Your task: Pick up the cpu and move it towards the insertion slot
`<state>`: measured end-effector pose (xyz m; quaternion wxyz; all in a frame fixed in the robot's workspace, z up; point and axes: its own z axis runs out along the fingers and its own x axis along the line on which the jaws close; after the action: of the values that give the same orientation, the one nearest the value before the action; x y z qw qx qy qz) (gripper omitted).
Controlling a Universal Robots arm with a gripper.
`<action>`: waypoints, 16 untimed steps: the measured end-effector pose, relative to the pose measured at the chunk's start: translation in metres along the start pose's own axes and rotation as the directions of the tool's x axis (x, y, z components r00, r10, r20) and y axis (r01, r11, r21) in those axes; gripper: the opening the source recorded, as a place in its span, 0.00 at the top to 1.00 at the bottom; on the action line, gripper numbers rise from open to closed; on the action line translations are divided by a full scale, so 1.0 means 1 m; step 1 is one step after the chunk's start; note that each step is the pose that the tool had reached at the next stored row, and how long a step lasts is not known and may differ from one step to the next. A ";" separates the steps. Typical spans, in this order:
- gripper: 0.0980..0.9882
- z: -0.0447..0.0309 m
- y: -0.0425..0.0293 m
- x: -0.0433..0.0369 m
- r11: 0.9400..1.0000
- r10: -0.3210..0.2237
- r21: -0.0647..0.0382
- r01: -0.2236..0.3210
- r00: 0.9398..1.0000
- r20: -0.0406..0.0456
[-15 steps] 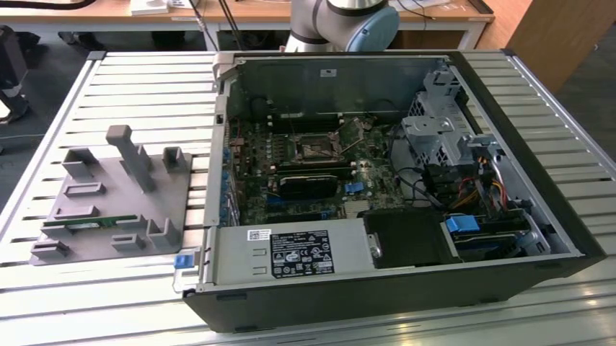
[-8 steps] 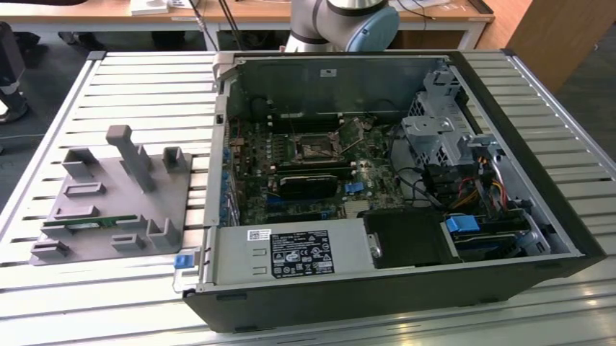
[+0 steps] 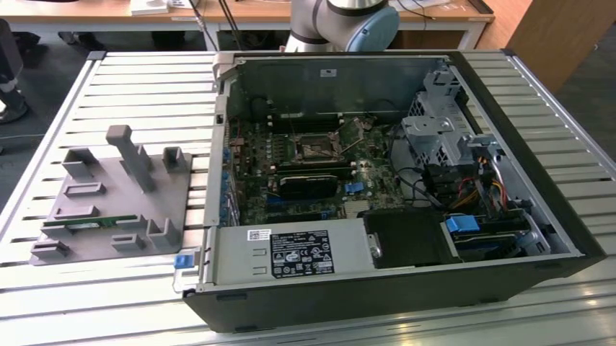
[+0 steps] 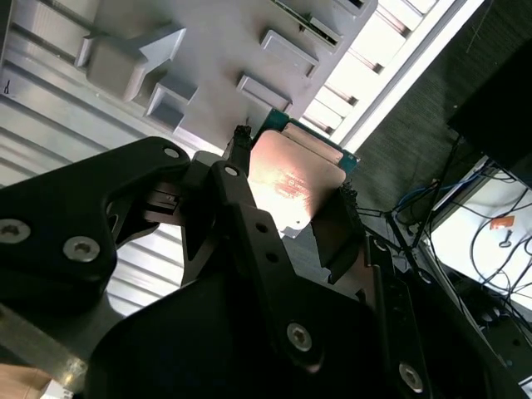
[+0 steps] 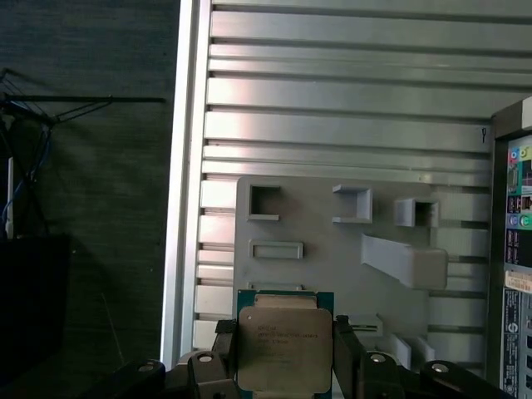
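Note:
The cpu (image 5: 283,342) (image 4: 293,176), a flat square chip with a shiny metal top and a green rim, sits between the two black fingers of my gripper (image 5: 285,366) (image 4: 291,184), which is shut on its opposite edges. In both wrist views it hangs well above the grey parts holder (image 5: 316,224) (image 4: 208,50). The insertion slot (image 3: 313,149), a small square socket with a dark centre and metal frame, lies on the motherboard inside the open computer case (image 3: 568,238). The arm's base (image 3: 342,21) stands behind the case.
The grey parts holder (image 3: 106,194) with upright posts lies on the slatted metal table (image 3: 144,79) at the exterior view's left, with a green memory stick (image 3: 91,225) on it. Cables, a drive cage and a power supply (image 3: 288,252) crowd the case.

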<state>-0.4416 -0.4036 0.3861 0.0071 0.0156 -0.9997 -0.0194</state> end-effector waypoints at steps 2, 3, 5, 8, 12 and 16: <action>0.50 -0.0007 0.0000 0.0000 1.000 0.000 0.000 0.000 1.000 0.000; 0.50 -0.0011 0.0000 0.0000 1.000 0.000 0.000 0.000 1.000 0.000; 0.50 -0.0021 0.0001 0.0000 1.000 0.000 0.000 0.000 1.000 0.000; 0.50 -0.0037 0.0001 0.0000 1.000 0.000 0.000 0.000 1.000 0.000; 0.50 -0.0061 0.0002 0.0001 1.000 0.000 0.000 0.000 1.000 0.000; 0.50 -0.0083 0.0003 0.0001 1.000 0.000 0.000 0.000 1.000 0.000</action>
<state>-0.4415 -0.4036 0.3944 0.0071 0.0157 -0.9997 -0.0194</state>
